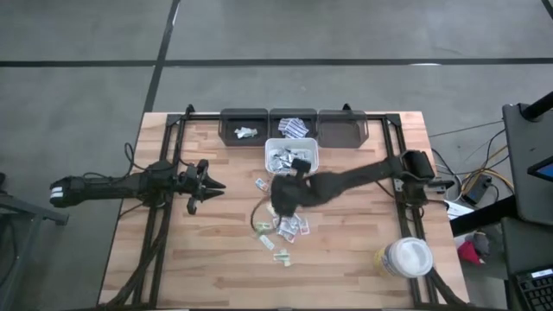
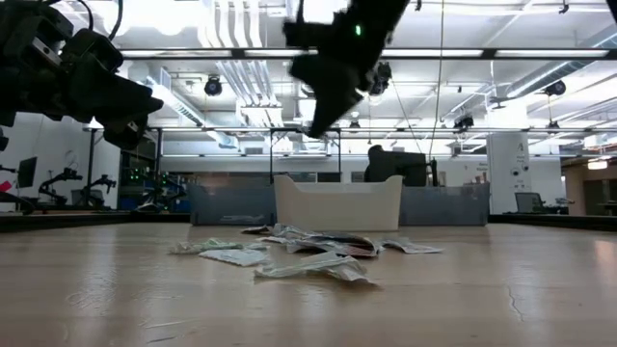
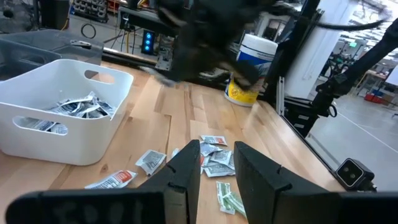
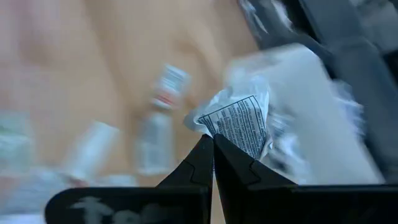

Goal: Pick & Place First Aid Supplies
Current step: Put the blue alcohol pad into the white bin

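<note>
Pinching a white sachet (image 4: 239,124) between closed tips, the right gripper (image 4: 213,142) hangs above the table, over the loose sachets (image 1: 287,229) and just short of the white bin (image 1: 292,155). In the right wrist view the held sachet's printed face shows clearly, but everything past it is blurred and pale shapes on wood, the white bin and dark bins can be made out. From above, the right arm covers its own fingers and part of the pile beneath. Beyond the white bin, three dark bins (image 1: 292,127) stand along the far edge, two with a few sachets inside. Bare wood lies on both sides of the pile. A white tub (image 1: 406,257) stands well off, near the table's right front corner. The left gripper (image 3: 214,158) waits to the pile's left, fingers slightly parted and holding nothing; the low view shows it cut off at the picture's edge.
</note>
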Motion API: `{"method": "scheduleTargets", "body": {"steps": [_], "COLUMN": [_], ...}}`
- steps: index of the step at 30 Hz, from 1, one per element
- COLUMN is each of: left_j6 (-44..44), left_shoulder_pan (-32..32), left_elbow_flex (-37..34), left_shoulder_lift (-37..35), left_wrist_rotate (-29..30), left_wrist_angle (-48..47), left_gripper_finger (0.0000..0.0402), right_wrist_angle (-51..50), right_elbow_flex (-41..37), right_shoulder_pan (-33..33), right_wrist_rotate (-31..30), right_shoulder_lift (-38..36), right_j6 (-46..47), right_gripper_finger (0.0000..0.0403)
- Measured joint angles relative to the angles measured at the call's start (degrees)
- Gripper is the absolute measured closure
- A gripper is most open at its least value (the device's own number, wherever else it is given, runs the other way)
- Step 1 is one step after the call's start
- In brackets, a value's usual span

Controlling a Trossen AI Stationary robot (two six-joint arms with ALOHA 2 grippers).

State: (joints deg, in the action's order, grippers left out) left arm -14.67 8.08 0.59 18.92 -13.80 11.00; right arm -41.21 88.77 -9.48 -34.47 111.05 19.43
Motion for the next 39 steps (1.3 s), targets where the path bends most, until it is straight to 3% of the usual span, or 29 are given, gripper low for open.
{"method": "scheduleTargets", "body": {"steps": [4, 11, 17, 22, 33, 39], "left_j6": [-0.1, -0.1, -0.3, -0.5, -0.6, -0.6], "left_shoulder_pan": [0.0, 0.0, 0.0, 0.0, 0.0, 0.0], "left_elbow_flex": [0.0, 0.0, 0.0, 0.0, 0.0, 0.0], "left_shoulder_lift": [0.0, 0.0, 0.0, 0.0, 0.0, 0.0], "left_wrist_rotate": [0.0, 0.4, 0.4, 2.6, 5.0, 5.0], "left_wrist_angle": [0.0, 0.0, 0.0, 0.0, 0.1, 0.1], "left_gripper_finger": [0.0307, 0.0307, 0.0307, 0.0307, 0.0307, 0.0307], "right_wrist_angle": [-5.2, -5.5, -5.7, -5.8, -6.7, -6.8], "right_elbow_flex": [0.0, 0.0, 0.0, -0.3, -1.6, -1.6], "right_shoulder_pan": [5.2, 15.1, 21.4, 25.1, 26.8, 26.8], "right_wrist_rotate": [1.4, 19.6, 22.5, 31.3, 33.6, 33.6], "right_shoulder_lift": [-0.4, -0.4, -0.4, -0.4, -0.3, -0.3], "right_j6": [-5.9, -16.6, -19.2, -22.4, -26.2, -27.1], "right_gripper_finger": [0.0394, 0.0394, 0.0394, 0.0394, 0.0394, 0.0361]}}
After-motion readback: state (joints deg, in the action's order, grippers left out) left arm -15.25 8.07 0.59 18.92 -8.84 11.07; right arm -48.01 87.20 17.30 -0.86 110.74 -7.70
